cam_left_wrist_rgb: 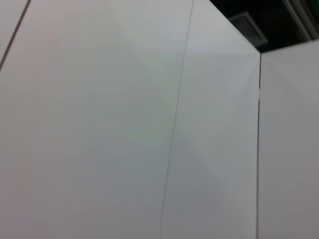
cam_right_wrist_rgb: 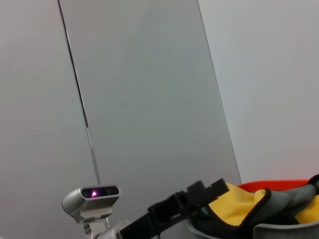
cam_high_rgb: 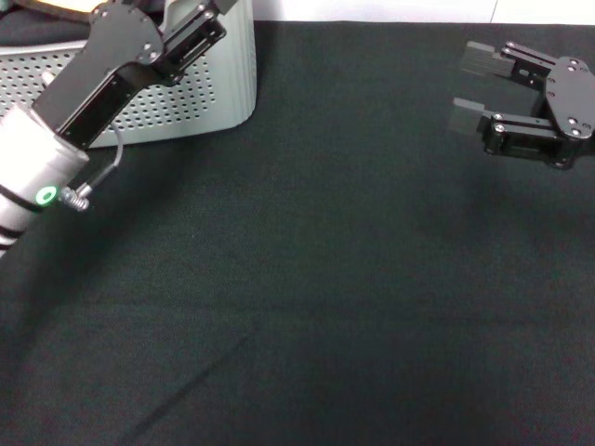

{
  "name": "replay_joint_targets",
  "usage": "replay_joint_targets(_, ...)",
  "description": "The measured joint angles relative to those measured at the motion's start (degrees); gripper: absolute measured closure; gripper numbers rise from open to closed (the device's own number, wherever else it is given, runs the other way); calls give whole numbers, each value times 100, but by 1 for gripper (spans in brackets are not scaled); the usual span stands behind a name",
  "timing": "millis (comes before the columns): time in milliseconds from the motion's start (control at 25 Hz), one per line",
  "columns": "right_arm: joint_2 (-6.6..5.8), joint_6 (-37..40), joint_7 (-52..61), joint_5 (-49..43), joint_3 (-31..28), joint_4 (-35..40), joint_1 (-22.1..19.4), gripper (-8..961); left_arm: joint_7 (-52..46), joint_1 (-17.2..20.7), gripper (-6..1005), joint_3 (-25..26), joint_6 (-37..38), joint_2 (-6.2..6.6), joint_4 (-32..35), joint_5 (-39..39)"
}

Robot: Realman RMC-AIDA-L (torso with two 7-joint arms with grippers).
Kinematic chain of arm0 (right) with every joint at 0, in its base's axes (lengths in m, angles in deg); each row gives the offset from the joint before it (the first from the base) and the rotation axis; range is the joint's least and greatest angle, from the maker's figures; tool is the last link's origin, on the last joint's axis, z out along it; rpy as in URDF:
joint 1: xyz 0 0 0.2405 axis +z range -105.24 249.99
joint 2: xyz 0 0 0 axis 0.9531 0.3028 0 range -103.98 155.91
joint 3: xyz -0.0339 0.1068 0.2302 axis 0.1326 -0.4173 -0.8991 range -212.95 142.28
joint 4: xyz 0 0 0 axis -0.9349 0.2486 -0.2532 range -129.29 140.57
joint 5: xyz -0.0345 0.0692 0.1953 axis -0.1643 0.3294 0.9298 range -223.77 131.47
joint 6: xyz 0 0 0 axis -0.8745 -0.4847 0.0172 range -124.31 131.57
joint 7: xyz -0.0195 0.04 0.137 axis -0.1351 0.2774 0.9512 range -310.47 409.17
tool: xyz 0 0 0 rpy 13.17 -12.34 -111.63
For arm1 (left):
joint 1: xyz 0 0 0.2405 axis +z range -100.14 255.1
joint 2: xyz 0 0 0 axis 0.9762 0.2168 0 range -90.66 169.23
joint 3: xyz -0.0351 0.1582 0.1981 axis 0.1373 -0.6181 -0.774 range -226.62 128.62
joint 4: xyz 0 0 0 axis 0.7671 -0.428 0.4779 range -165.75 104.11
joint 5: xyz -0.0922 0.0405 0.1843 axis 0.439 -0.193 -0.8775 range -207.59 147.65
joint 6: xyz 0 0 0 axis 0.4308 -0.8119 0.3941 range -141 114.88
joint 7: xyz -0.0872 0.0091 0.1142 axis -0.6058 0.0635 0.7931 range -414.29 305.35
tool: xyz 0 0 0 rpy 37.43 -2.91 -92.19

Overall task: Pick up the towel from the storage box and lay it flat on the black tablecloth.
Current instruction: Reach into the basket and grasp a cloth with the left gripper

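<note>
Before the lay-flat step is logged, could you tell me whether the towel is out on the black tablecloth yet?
Not yet: the black tablecloth shows no towel. The left arm is raised beside the storage box; the right gripper hovers open and empty.

This looks like a robot test room or lab rather than a home. A plain black tablecloth (cam_high_rgb: 353, 279) covers the whole work surface, and the wrist views show mostly bare white wall panels (cam_left_wrist_rgb: 99, 124) with thin seams, plus a ceiling vent (cam_left_wrist_rgb: 247, 28) in a dark ceiling. A small camera (cam_right_wrist_rgb: 91, 200) with a lit purple indicator is mounted in front of the panels, which fits a recording setup.
</note>
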Motion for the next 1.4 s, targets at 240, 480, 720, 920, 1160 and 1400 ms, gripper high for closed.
replay_joint_targets(240,-13,63,0,-12,0,-4,27,83,559,-69,177,12,-518,-25,201,25)
replay_joint_targets(480,-16,147,-1,-13,0,-4,27,82,1092,-56,181,-9,-1150,-45,346,540)
replay_joint_targets(720,-28,209,-63,-12,-1,-5,38,82,1771,-75,186,-32,-1649,-52,340,907)
replay_joint_targets(920,-34,224,-84,4,-8,-5,44,82,2216,-78,190,-50,-1729,-62,312,911)
replay_joint_targets(1160,-32,238,-129,4,-9,-16,45,83,2891,-40,194,-215,-1784,-78,249,1146)
replay_joint_targets(1400,-32,240,-131,1,-9,-80,45,83,3761,-56,199,-784,-1808,-76,14,2075)
